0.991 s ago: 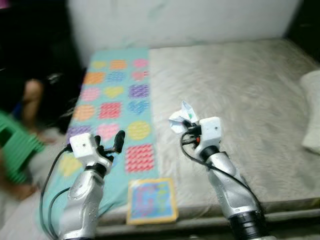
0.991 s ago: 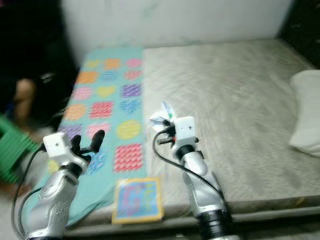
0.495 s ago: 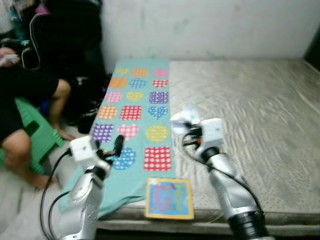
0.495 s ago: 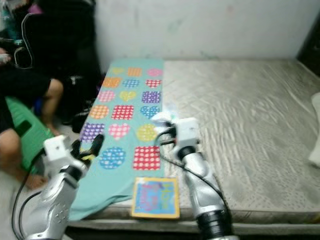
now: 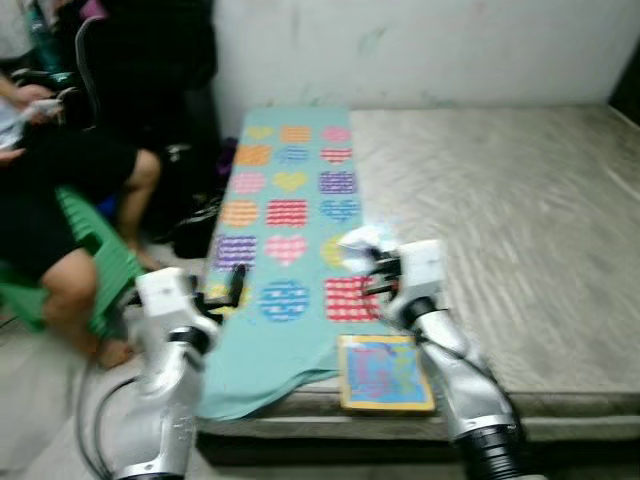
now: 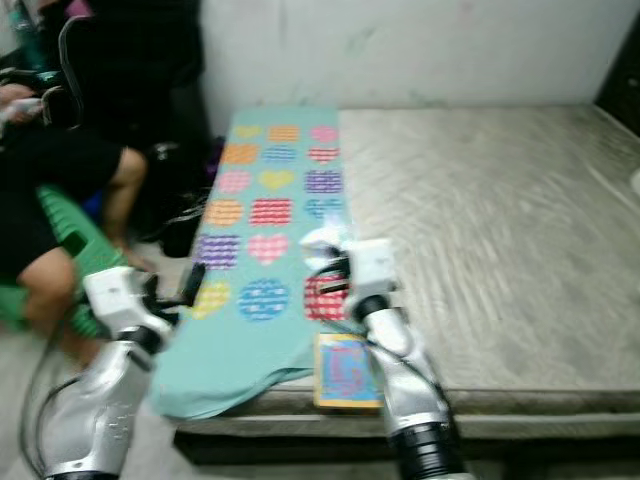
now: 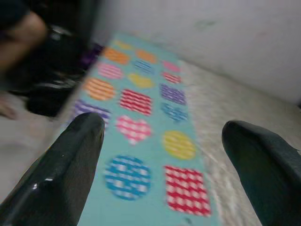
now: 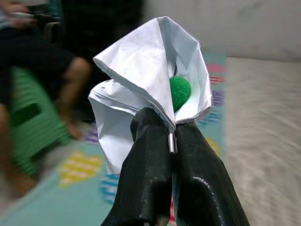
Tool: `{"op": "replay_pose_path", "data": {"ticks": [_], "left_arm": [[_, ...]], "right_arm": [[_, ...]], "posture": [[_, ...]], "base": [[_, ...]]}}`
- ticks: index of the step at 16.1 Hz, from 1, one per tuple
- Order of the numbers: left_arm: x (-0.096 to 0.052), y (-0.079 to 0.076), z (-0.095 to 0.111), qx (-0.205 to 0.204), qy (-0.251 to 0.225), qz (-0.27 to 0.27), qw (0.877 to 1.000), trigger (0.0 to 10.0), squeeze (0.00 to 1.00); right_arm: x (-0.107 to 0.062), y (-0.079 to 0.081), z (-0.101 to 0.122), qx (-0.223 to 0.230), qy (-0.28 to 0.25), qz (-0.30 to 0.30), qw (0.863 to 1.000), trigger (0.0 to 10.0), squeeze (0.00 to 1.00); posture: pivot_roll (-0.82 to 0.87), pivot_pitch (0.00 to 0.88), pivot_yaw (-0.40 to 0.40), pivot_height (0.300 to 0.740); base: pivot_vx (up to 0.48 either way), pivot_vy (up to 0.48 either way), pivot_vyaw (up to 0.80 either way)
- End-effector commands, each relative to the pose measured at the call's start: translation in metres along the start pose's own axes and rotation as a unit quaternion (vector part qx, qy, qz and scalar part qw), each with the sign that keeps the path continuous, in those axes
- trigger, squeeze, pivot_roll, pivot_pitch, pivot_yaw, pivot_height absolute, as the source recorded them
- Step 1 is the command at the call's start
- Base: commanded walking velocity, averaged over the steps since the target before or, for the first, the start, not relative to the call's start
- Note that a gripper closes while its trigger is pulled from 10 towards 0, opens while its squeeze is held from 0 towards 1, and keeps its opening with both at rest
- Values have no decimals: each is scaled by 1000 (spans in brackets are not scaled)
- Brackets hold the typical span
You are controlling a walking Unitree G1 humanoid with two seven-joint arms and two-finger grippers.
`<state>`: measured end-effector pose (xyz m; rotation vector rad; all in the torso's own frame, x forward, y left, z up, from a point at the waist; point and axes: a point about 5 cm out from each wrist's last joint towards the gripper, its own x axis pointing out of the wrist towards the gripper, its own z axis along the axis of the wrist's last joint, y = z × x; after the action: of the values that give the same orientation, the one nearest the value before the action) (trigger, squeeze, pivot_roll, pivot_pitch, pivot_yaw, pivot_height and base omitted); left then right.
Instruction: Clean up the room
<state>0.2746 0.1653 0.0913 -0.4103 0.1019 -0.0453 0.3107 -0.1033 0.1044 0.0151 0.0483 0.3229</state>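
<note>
— One crumpled white paper (image 8: pixel 141 89), is that what the right hand (image 8: pixel 171 136) has?
— Yes, its two black fingers are pressed together on the paper's lower folds, and a small green ball (image 8: pixel 179 91) sits in the hollow of the paper. The hand holds it up above the near edge of the teal mat (image 5: pixel 285 250).
— And the left hand (image 7: pixel 160 141)?
— Its fingers are spread wide with nothing between them, raised well above the mat's outer edge.
— What lies around them?
— The mat, patterned with coloured hearts and circles, runs along the side of a bare grey mattress (image 5: pixel 500 200). A colourful book (image 5: pixel 385 372) lies at the mattress's near edge. A person (image 5: pixel 60 190) sits beside the bed on a green stool (image 5: pixel 100 260).
</note>
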Motion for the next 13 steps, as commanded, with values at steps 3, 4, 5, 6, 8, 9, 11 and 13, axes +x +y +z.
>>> {"op": "replay_pose_path", "data": {"ticks": [3,4,5,6,8,9,11,13], "left_arm": [[3,-8,-1,2,0,-8,1000,10000,0],[4,-7,0,4,-1,-3,1000,10000,0],[4,-7,0,4,-3,-1,1000,10000,0],[5,-7,2,11,-8,4,1000,10000,0],[7,-8,8,19,-24,7,1000,10000,0],[7,-8,9,20,-26,9,999,10000,0],[6,-9,14,31,-34,14,999,10000,0],[5,-11,18,46,-40,17,998,10000,0]], "right_arm": [[-1,-4,3,-9,1,7,1000,10000,0],[-1,1,2,-25,3,19,999,10000,0],[-1,5,3,-39,1,31,999,10000,0],[-1,9,5,-46,-4,49,998,10000,0],[0,10,9,-47,-10,51,998,10000,0],[1,9,10,-46,-12,52,998,10000,0],[4,8,18,-53,-22,58,997,10000,0],[7,8,27,-56,-34,62,996,10000,0]], "posture": [[-190,15,58,740],[-190,15,57,740],[-190,15,57,740],[-190,18,54,740],[-187,24,51,740],[-189,29,49,740],[-192,36,46,740],[-185,43,47,740]], "base": [[0,0,0],[0,0,0],[0,0,800],[0,0,800],[0,0,800],[0,0,800],[0,0,800],[0,0,800]]}}
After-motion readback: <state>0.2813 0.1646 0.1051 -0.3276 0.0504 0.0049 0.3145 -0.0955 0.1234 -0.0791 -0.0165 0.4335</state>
